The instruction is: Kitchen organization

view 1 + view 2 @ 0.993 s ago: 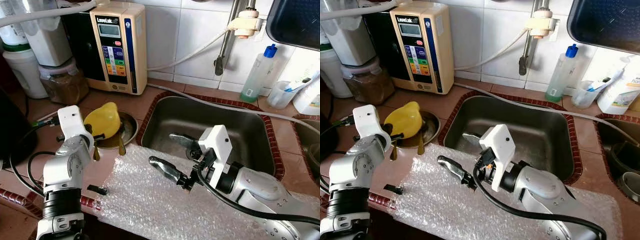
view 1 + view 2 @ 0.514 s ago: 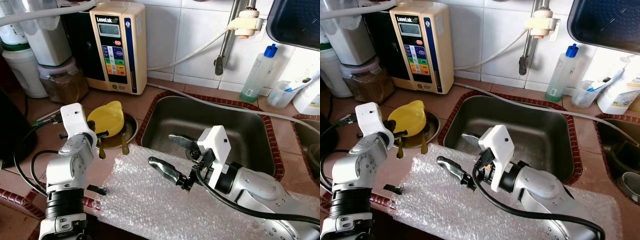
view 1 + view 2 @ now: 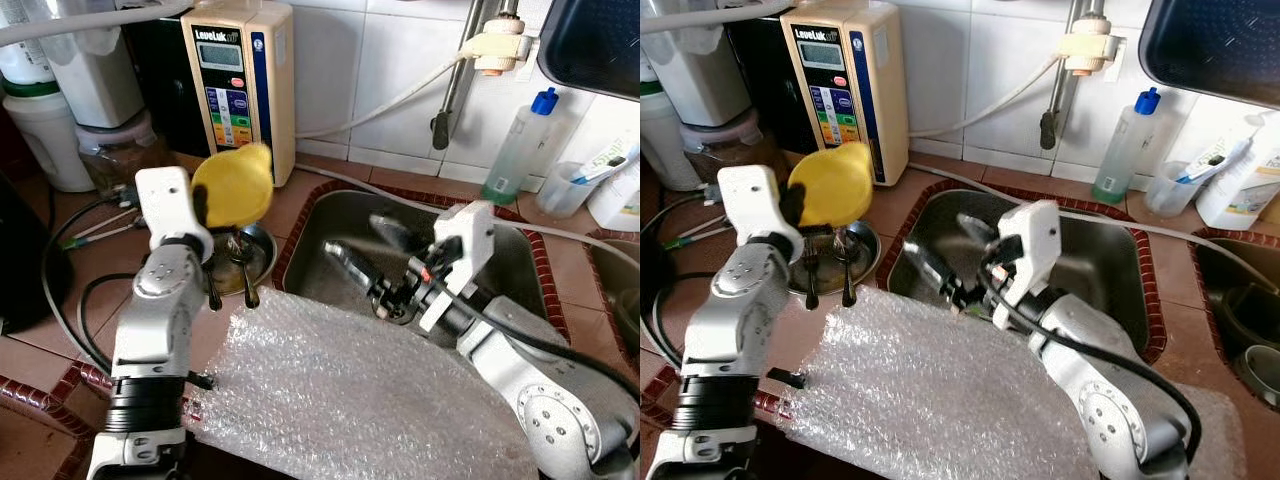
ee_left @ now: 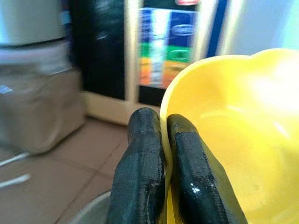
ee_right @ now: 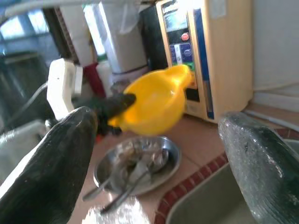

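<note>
Terracotta counter tiles (image 3: 70, 340) lie under us as our left gripper (image 4: 162, 154) pinches the rim of the yellow bowl (image 3: 233, 185), held in the air above the metal dish (image 3: 262, 259) of spoons. Our right gripper (image 3: 362, 252) hangs over the sink (image 3: 520, 250), its 2 fingers spread wide, with bubble wrap (image 3: 340, 400) spread on the near counter.

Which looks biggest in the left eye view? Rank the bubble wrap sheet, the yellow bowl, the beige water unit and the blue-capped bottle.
1. Bubble wrap sheet, though it lies nearest the camera.
2. Beige water unit.
3. Yellow bowl, pinched in the left gripper, and blue-capped bottle: too alike to rank.
</note>
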Tool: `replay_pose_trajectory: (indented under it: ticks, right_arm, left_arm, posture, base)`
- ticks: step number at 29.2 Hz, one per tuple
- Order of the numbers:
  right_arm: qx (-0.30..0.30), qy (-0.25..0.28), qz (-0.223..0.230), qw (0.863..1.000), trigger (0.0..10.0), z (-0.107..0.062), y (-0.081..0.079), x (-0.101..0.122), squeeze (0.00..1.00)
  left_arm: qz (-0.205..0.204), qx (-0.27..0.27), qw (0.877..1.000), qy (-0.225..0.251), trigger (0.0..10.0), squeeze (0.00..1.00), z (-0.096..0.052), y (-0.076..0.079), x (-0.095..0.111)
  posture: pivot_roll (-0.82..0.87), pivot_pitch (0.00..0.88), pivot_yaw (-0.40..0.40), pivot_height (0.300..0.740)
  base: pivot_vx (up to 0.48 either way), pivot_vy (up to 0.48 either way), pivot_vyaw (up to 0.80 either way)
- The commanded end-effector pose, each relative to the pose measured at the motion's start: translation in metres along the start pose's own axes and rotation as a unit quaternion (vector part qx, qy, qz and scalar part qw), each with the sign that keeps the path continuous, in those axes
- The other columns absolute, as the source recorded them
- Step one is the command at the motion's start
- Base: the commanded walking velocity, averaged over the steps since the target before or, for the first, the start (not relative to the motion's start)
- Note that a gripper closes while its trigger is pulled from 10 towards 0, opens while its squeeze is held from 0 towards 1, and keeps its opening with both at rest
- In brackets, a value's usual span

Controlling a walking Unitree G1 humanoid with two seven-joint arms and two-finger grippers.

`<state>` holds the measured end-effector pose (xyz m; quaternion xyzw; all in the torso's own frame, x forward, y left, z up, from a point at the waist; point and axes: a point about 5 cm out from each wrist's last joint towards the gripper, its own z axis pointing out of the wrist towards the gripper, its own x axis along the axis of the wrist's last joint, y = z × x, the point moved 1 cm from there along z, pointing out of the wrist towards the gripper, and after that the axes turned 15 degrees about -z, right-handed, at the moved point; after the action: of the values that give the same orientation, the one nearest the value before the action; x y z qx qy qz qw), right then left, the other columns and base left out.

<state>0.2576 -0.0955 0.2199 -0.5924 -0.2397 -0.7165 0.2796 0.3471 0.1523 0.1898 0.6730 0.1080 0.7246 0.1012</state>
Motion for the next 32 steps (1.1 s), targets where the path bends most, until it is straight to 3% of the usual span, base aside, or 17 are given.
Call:
replay_pose_trajectory:
  ticks: [1,4,10,15,23,24,27,28,32]
  right_arm:
    - [-0.009,0.001,0.015,1.0,10.0,0.001,0.004,0.001,0.0]
    - [-0.036,0.017,0.055,0.998,10.0,0.009,0.008,0.003,0.0]
    - [-0.059,0.001,0.058,0.997,10.0,0.016,0.011,-0.003,0.0]
    - [-0.125,-0.04,0.052,0.99,10.0,0.021,0.027,-0.019,0.0]
    - [-0.131,-0.042,0.051,0.989,10.0,0.035,0.027,-0.027,0.0]
    - [-0.136,-0.042,0.046,0.989,5.9,0.037,0.029,-0.027,0.0]
    - [-0.144,-0.043,0.038,0.988,5.9,0.039,0.031,-0.028,0.0]
    - [-0.15,-0.044,0.041,0.987,0.0,0.04,0.034,-0.029,0.0]
    - [-0.177,-0.043,0.046,0.982,0.0,0.039,0.043,-0.031,0.0]
  left_arm:
    - [0.01,-0.022,1.0,0.007,0.0,0.0,0.0,0.009,0.0]
    - [0.026,-0.081,0.996,0.009,0.0,0.0,-0.006,0.037,-0.016]
    - [0.025,-0.122,0.992,0.035,0.0,0.0,-0.009,0.06,-0.014]
    - [0.021,-0.138,0.989,0.054,0.0,0.0,-0.011,0.069,-0.01]
    - [0.019,-0.149,0.987,0.055,0.0,0.0,-0.014,0.073,-0.013]
    - [0.017,-0.15,0.987,0.055,0.0,0.0,-0.014,0.074,-0.013]
    - [0.013,-0.151,0.987,0.056,0.0,0.0,-0.015,0.074,-0.014]
    - [0.013,-0.154,0.986,0.056,0.0,0.0,-0.016,0.075,-0.014]
    - [0.017,-0.168,0.984,0.052,0.0,0.0,-0.02,0.08,-0.018]
  posture:
    - [-0.03,0.0,0.003,0.74]
    - [-0.04,0.0,0.005,0.74]
    - [-0.05,0.0,0.0,0.74]
    - [-0.04,0.0,0.0,0.74]
    - [-0.04,0.0,-0.002,0.74]
    - [-0.04,0.0,-0.003,0.74]
    - [-0.04,0.0,-0.004,0.74]
    - [-0.03,0.0,-0.005,0.74]
    - [-0.03,0.0,-0.006,0.74]
  base:
    - [0.0,0.0,0.0]
    - [0.0,0.0,0.0]
    - [0.0,0.0,0.0]
    - [0.0,0.0,0.0]
    - [0.0,0.0,0.0]
    - [0.0,0.0,0.0]
    - [0.0,0.0,0.0]
    - [0.0,0.0,0.0]
    - [0.0,0.0,0.0]
